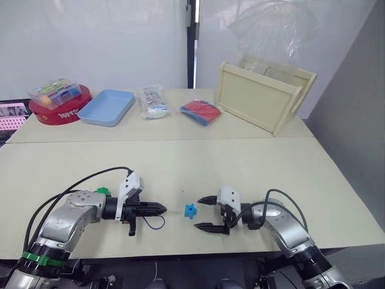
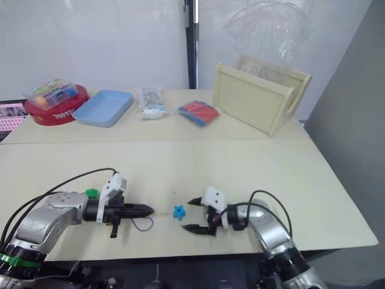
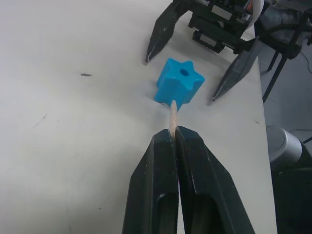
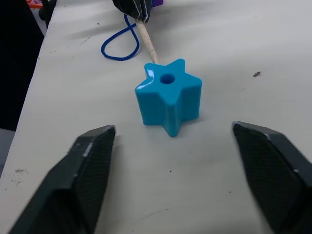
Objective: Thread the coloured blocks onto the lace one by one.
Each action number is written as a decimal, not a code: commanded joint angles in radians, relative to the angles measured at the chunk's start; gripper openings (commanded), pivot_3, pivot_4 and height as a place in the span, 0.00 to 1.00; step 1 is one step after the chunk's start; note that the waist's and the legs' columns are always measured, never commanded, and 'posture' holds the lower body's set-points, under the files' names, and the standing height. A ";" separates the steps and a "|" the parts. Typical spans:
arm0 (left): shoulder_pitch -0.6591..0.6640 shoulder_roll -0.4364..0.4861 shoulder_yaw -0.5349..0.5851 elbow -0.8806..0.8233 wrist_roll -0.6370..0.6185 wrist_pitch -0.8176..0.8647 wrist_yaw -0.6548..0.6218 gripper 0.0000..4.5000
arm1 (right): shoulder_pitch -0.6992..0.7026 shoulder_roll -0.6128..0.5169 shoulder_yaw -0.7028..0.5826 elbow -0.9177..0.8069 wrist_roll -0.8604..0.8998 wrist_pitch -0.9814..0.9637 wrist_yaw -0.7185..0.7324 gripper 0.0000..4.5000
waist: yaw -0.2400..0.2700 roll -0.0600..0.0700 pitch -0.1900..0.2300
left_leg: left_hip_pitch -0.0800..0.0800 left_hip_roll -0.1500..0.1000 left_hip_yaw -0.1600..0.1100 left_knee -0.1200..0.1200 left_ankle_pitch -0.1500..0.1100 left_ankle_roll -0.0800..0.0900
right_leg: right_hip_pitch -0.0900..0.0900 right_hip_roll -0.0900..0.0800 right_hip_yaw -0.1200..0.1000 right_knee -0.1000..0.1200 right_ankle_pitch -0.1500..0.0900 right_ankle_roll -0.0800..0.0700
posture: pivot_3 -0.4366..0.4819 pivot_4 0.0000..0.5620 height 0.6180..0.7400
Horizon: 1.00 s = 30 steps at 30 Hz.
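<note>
One cyan block (image 4: 168, 102), star-shaped, sits on table (image 1: 180, 162) between grippers. Left gripper (image 3: 174, 134) pinches lace (image 4: 146, 39) tip against block's side; right gripper (image 1: 204, 212) jaws wide, flanking block.

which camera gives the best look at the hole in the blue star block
The right wrist view: the star block stands close and unobstructed, its hole facing up. The left wrist view shows the hole smaller, behind the lace tip. In the eye views the block is a small blue speck.
</note>
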 commanded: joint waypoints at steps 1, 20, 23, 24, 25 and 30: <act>-0.012 0.004 0.003 -0.019 -0.007 0.001 -0.008 0.00 | -0.003 -0.010 -0.022 -0.072 0.011 0.011 -0.008 0.99 | 0.001 0.000 0.000 | 0.000 0.000 0.000 0.000 0.000 0.000 | 0.000 0.000 0.000 0.000 0.000 0.000 | 0.48 0.27 1.00; 0.001 0.001 0.007 -0.027 -0.012 0.001 -0.005 0.00 | 0.166 0.083 -0.001 -0.456 -0.038 0.364 -0.392 0.99 | 0.003 0.000 0.000 | -0.002 -0.001 0.000 0.000 0.000 0.000 | -0.001 -0.001 0.000 -0.001 0.000 0.000 | 0.48 0.27 1.00; 0.004 0.003 0.009 -0.029 -0.014 0.002 -0.006 0.00 | 0.204 0.115 0.012 -0.487 -0.027 0.364 -0.424 0.99 | 0.002 0.000 0.000 | -0.002 0.000 0.000 -0.001 0.000 0.000 | -0.001 -0.001 0.000 -0.001 0.000 0.000 | 0.48 0.27 1.00; 0.004 0.005 0.009 -0.028 -0.013 0.001 -0.007 0.00 | 0.217 0.135 0.022 -0.489 -0.037 0.353 -0.448 0.99 | 0.001 0.000 0.000 | -0.002 0.000 0.000 -0.001 0.000 0.000 | -0.001 -0.001 0.000 -0.001 0.000 0.000 | 0.48 0.27 1.00; 0.000 0.005 0.008 -0.024 -0.011 0.000 -0.008 0.00 | 0.236 0.152 0.046 -0.487 -0.051 0.342 -0.469 0.99 | 0.000 0.000 0.000 | -0.002 0.000 0.000 -0.001 0.000 0.000 | -0.001 -0.001 0.000 -0.001 0.000 0.000 | 0.48 0.27 1.00; -0.011 0.010 0.007 -0.013 -0.008 -0.002 -0.015 0.00 | 0.285 0.224 0.049 -0.419 -0.072 0.270 -0.550 0.99 | 0.000 0.000 0.000 | -0.001 0.000 0.000 -0.002 0.000 0.000 | -0.001 0.000 0.000 -0.002 0.000 0.000 | 0.48 0.27 1.00</act>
